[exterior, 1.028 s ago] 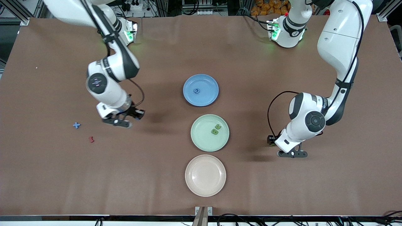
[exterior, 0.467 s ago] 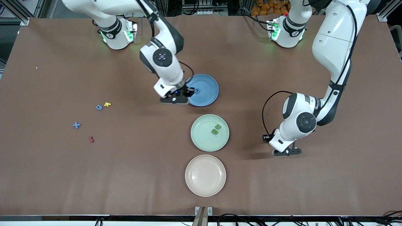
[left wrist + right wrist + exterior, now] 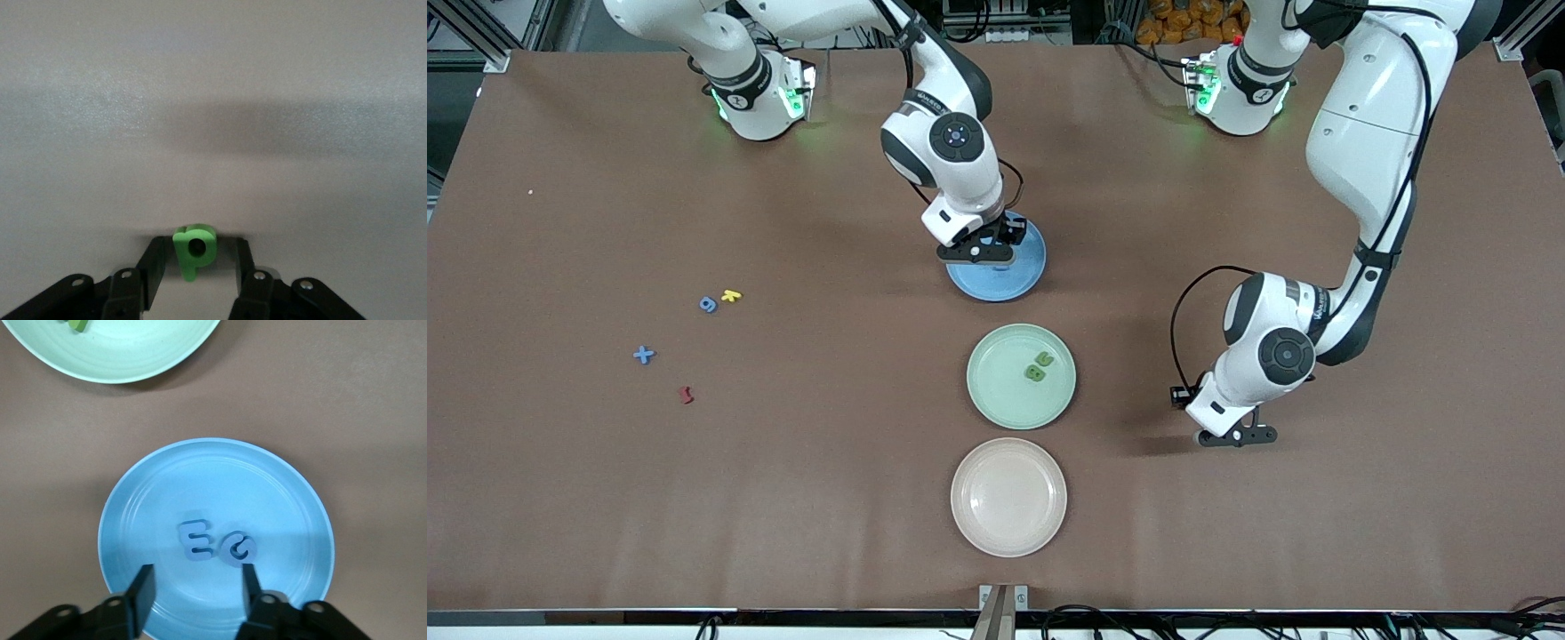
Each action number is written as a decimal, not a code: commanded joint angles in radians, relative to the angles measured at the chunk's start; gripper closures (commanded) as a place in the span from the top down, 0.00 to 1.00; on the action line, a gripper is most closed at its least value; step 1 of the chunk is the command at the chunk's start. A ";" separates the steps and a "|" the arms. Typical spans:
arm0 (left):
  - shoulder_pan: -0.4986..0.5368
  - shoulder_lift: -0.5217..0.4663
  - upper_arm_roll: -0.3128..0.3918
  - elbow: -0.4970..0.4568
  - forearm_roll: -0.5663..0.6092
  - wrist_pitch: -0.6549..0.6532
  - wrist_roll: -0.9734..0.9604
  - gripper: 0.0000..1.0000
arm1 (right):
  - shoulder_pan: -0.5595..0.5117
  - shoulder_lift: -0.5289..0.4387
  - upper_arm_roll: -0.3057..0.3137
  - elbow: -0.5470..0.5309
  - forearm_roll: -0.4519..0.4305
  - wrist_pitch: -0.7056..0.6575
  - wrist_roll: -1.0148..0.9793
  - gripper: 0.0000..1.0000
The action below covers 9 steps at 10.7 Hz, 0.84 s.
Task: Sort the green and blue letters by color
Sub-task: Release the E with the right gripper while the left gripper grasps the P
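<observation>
Hovering over the blue plate (image 3: 1009, 276), the right gripper (image 3: 977, 252) was seen with its fingers spread and nothing between them. In the right wrist view two blue letters (image 3: 217, 543) were shown lying side by side, a small gap between them, near the middle of that plate, directly under the parted fingers. The left gripper (image 3: 1234, 436) was held low over bare bench (image 3: 1360, 498), toward the left arm's end and well apart from the plates. A green letter (image 3: 194, 249) was seen between its fingers in the left wrist view; whether the fingers pressed on it could not be told. Two green letters (image 3: 1039, 366) were found touching each other in the green plate (image 3: 996, 391), which stood between the blue plate and a pink plate (image 3: 1008, 497), the pink one nearest the front camera. Toward the right arm's end, loose on the bench, a blue letter (image 3: 708, 304) was seen just beside a yellow one (image 3: 731, 295); nearer the camera lay a blue cross (image 3: 644, 355) and a red letter (image 3: 686, 394).
</observation>
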<state>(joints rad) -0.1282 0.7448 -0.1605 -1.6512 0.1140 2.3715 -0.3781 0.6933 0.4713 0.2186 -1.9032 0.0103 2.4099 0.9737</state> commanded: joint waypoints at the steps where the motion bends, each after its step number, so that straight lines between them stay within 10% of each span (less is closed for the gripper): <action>1: -0.002 0.027 0.001 0.042 0.036 -0.008 -0.010 0.33 | -0.021 0.010 -0.001 0.036 -0.016 -0.020 0.028 1.00; 4: -0.002 0.027 0.001 0.044 0.050 -0.009 -0.010 0.00 | -0.148 -0.046 -0.001 0.032 -0.016 -0.145 -0.074 1.00; 9: -0.059 0.002 -0.008 0.067 0.043 -0.011 -0.021 0.00 | -0.450 -0.100 -0.001 0.001 -0.027 -0.181 -0.272 1.00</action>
<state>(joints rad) -0.1461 0.7559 -0.1648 -1.6126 0.1352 2.3724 -0.3781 0.3815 0.4143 0.2015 -1.8648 -0.0024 2.2400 0.8197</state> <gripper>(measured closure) 0.718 0.000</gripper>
